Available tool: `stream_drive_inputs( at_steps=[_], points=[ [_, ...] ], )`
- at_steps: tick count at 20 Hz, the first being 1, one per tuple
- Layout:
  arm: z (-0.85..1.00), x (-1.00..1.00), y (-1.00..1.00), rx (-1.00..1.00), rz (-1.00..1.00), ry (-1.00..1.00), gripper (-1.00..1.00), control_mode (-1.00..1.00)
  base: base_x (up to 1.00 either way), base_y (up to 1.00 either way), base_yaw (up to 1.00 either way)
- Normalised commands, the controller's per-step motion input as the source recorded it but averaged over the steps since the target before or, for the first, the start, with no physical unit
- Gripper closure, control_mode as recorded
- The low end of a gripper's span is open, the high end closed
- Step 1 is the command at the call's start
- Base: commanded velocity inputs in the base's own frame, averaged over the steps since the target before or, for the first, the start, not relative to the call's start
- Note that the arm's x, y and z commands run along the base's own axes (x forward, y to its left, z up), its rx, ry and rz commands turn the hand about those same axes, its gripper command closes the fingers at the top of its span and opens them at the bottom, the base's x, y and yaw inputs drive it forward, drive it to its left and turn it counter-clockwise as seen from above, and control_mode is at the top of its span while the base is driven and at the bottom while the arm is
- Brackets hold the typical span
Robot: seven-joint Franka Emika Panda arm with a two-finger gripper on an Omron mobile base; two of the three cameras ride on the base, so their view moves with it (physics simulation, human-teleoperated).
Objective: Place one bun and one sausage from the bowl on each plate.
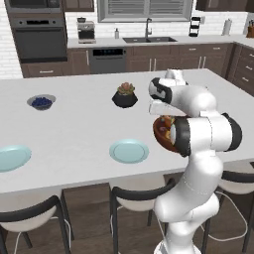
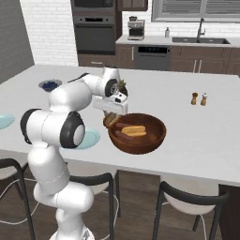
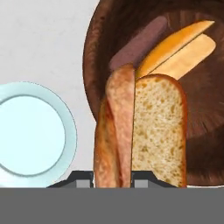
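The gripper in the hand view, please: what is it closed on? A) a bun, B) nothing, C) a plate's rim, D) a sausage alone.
A: the gripper is shut on a split bun, held above the brown bowl, where another bun and a sausage lie.

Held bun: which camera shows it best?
Hand view: the bun stands large and close above the bowl, gripped by the shut claw. The right base view shows it as a small tan piece under the claw. In the left base view the arm hides part of it.
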Motion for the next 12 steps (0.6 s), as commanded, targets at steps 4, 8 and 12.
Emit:
stream_drive_inputs(
  at_steps=[4, 8, 12],
  points=[
    [-0.03, -0.20, 1.00, -0.01, 0.35, 0.13, 1.00, -1.00, 0.00, 0.00, 0.00],
    [-0.24, -0.29, 0.96, -0.02, 0.29, 0.18, 1.00, -1.00, 0.00, 0.00, 0.00],
    [-0.33, 0.03, 0.61, 0.00, 0.08, 0.17, 1.00, -1.00, 0.00, 0.00, 0.00]
  ],
)
